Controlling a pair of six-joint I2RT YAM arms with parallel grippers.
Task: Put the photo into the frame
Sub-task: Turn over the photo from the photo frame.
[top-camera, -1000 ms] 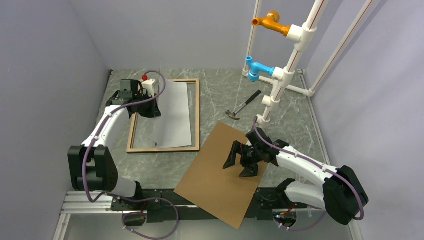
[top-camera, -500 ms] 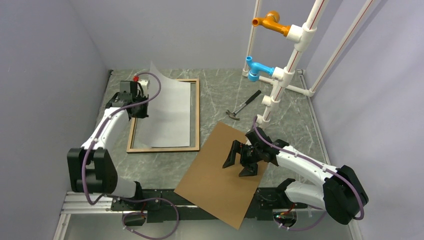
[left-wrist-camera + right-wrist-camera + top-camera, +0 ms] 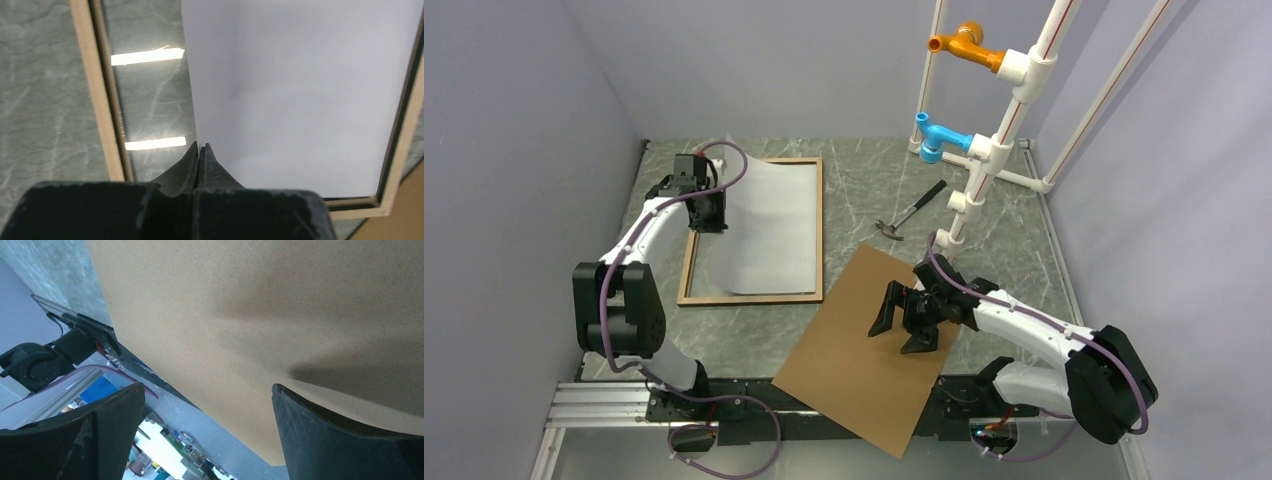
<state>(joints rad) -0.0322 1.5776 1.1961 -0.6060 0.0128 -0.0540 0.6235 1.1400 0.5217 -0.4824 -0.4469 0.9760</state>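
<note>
The frame (image 3: 689,262) lies flat at the left of the table, brown wood rails upward. The photo (image 3: 769,225) rests over its right part, white back up, with its left edge raised. My left gripper (image 3: 710,214) is shut on that left edge. In the left wrist view the closed tips (image 3: 200,146) pinch the edge of the photo (image 3: 300,100), with the frame's rails (image 3: 95,90) on both sides. My right gripper (image 3: 907,322) hangs open over the brown backing board (image 3: 854,355). The right wrist view has nothing between the spread fingers (image 3: 207,386), only the backing board (image 3: 250,305) beyond them.
A hammer (image 3: 911,210) lies behind the backing board. A white pipe stand (image 3: 984,150) with a blue fitting (image 3: 934,135) and an orange fitting (image 3: 959,42) rises at the back right. Grey walls close in the left, back and right sides.
My left gripper has lowered the photo's left edge and drawn it left, so the sheet now covers more of the frame. The right arm has not moved.
</note>
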